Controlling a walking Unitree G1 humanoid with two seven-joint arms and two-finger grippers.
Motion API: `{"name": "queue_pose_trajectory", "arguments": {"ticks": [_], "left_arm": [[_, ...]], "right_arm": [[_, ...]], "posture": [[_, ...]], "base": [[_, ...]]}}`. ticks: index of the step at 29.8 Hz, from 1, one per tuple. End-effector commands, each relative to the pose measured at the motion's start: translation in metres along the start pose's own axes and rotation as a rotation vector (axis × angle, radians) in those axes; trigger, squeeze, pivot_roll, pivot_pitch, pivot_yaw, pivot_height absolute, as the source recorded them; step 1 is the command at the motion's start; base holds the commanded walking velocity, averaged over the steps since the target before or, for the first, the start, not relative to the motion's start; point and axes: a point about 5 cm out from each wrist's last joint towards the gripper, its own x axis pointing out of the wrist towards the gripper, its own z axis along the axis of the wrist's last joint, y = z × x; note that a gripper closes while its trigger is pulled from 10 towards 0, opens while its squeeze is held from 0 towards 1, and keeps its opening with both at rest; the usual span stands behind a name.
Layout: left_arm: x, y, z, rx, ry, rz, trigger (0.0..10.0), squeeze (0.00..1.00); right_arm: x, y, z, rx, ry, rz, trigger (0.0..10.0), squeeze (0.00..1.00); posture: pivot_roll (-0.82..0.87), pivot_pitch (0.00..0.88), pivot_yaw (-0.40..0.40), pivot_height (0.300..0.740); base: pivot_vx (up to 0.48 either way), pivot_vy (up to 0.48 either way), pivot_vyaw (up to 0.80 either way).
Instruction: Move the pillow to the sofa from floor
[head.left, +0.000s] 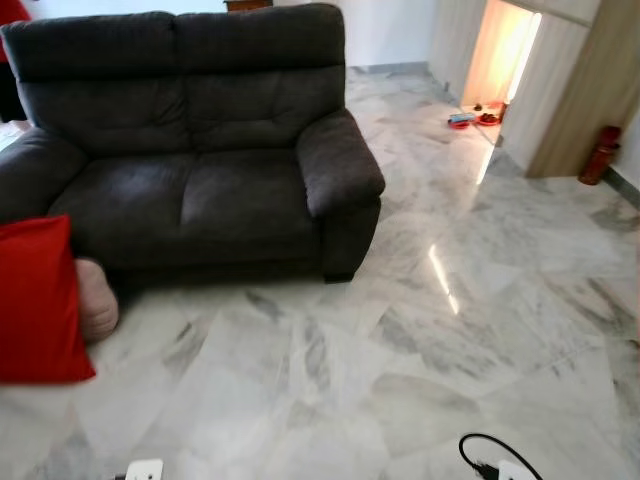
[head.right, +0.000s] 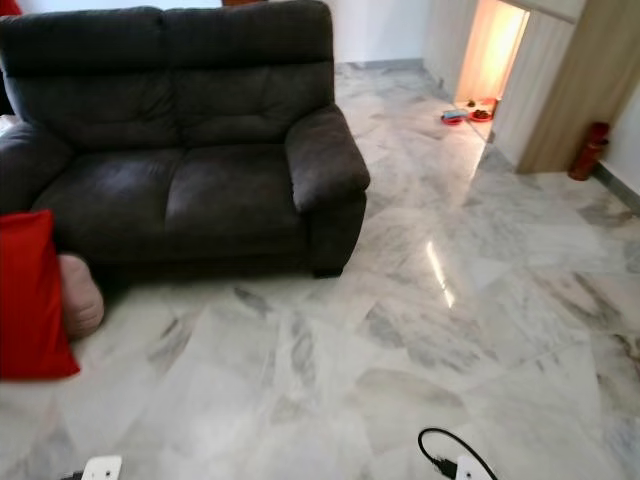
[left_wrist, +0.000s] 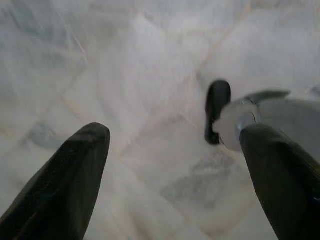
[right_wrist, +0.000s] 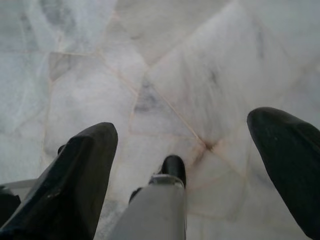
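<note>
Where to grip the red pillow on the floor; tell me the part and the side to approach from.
Probably the red pillow's upper right corner or top edge, approached from the right over open marble floor. It stands upright at the sofa's left front; a pink cushion sits behind it.

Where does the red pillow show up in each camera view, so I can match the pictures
Left eye view: the red pillow stands on the floor at the far left edge, before the sofa's left end.
Right eye view: same pillow, cut more by the left edge.
Left wrist view: marble floor between open claw fingers; no pillow.
Right wrist view: floor and fingers; no pillow.
Shared landmark: the dark sofa.
</note>
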Motion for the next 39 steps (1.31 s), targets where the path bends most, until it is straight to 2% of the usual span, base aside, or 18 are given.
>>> {"name": "queue_pose_trajectory", "arguments": {"ticks": [1,11,16,27,28,29,30,33,36,39], "left_arm": [[0.0,-0.003,-0.002,0.015,0.02,0.003,10.0,1.0],[0.001,-0.004,-0.001,0.016,0.018,0.002,10.0,1.0],[0.001,0.002,0.006,0.018,0.001,0.009,10.0,1.0],[0.0,0.006,0.006,0.017,0.0,0.013,10.0,1.0],[-0.001,0.013,0.001,0.015,0.006,0.02,10.0,1.0],[-0.001,0.013,0.001,0.015,0.006,0.02,10.0,1.0],[-0.004,0.022,-0.007,0.013,0.016,0.029,10.0,1.0],[-0.004,0.022,-0.007,0.013,0.016,0.029,10.0,1.0],[-0.007,0.027,-0.015,0.015,0.028,0.035,10.0,1.0],[-0.007,0.027,-0.015,0.015,0.028,0.035,10.0,1.0]], "right_arm": [[0.0,-0.004,0.002,-0.008,-0.002,-0.005,10.0,1.0],[0.0,-0.005,0.004,-0.009,-0.003,-0.004,10.0,1.0],[0.0,-0.005,0.005,-0.006,-0.007,0.003,10.0,1.0],[0.0,-0.005,0.005,-0.008,-0.007,0.003,10.0,1.0],[0.0,-0.005,0.004,-0.01,-0.008,0.003,10.0,1.0],[0.0,-0.005,0.004,-0.01,-0.008,0.003,10.0,1.0],[-0.001,-0.011,0.006,-0.012,-0.01,-0.004,10.0,1.0],[-0.001,-0.011,0.006,-0.012,-0.01,-0.004,10.0,1.0],[-0.002,-0.022,0.01,-0.006,-0.018,-0.015,10.0,1.0],[-0.002,-0.022,0.01,-0.006,-0.018,-0.015,10.0,1.0]], "posture": [[0.05,0.036,-0.02,0.74],[0.06,0.036,-0.018,0.74],[0.08,0.02,-0.019,0.74],[0.08,0.02,-0.02,0.74],[0.08,0.021,-0.023,0.74],[0.08,0.021,-0.023,0.74],[0.07,0.026,-0.026,0.74],[0.07,0.026,-0.026,0.74],[0.06,0.03,-0.022,0.74],[0.06,0.03,-0.022,0.74]], "base": [[0.0,0.0,0.5],[0.0,0.0,0.5],[0.0,0.0,0.52],[0.0,0.0,0.54],[0.0,0.0,0.64],[0.0,0.0,0.64],[0.0,0.0,0.66],[0.0,0.0,0.66],[0.0,0.0,0.66],[0.0,0.0,0.66]]}}
